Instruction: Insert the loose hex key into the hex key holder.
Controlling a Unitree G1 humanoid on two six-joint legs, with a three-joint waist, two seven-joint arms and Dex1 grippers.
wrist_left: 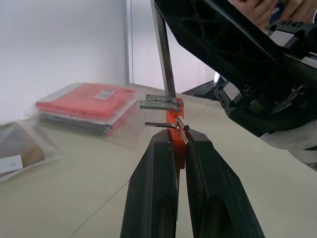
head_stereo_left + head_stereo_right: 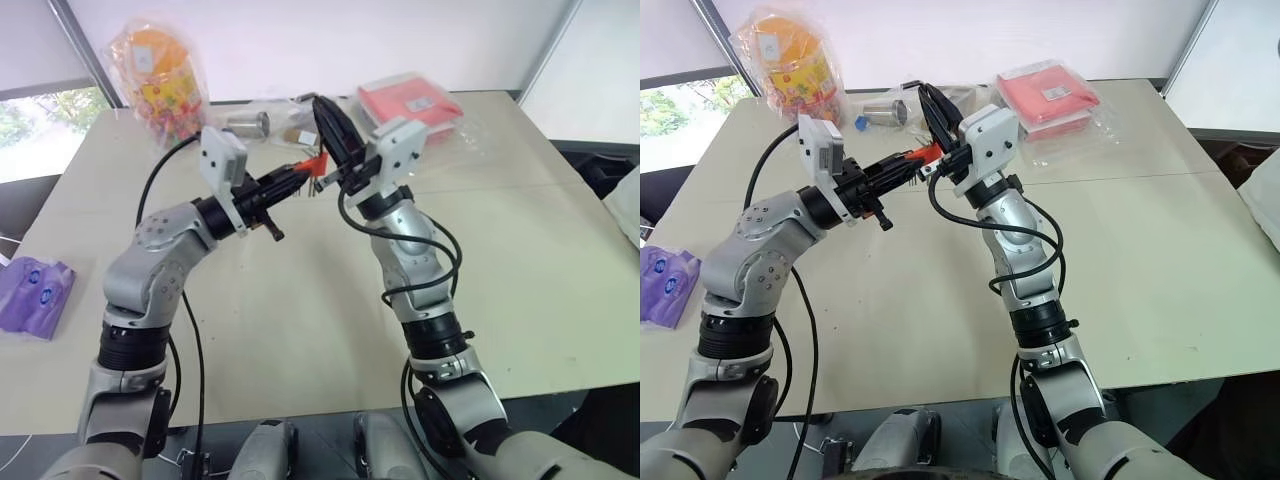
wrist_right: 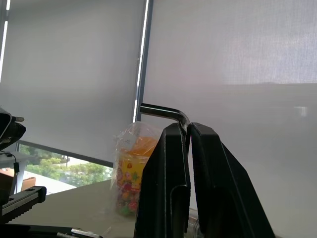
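Both end effectors met above the far middle of the counter (image 2: 300,330), held clear of its surface. The left end effector (image 1: 179,141) was clenched on the hex key holder (image 1: 174,130), a small red-orange block pinched between its black fingers (image 1: 156,198), with short grey keys sticking out of one side. The right end effector (image 3: 188,130) was clenched on the loose hex key (image 3: 163,111), its bent leg showing above the fingertips. In the left wrist view the long leg of that key came down to the top of the holder, touching it or just beside it. Farther back on the counter lay a red packet in clear plastic (image 2: 412,103) to the right and a bag of colourful sweets (image 2: 160,75) to the left. A purple packet (image 2: 35,295) lay at the near left edge.
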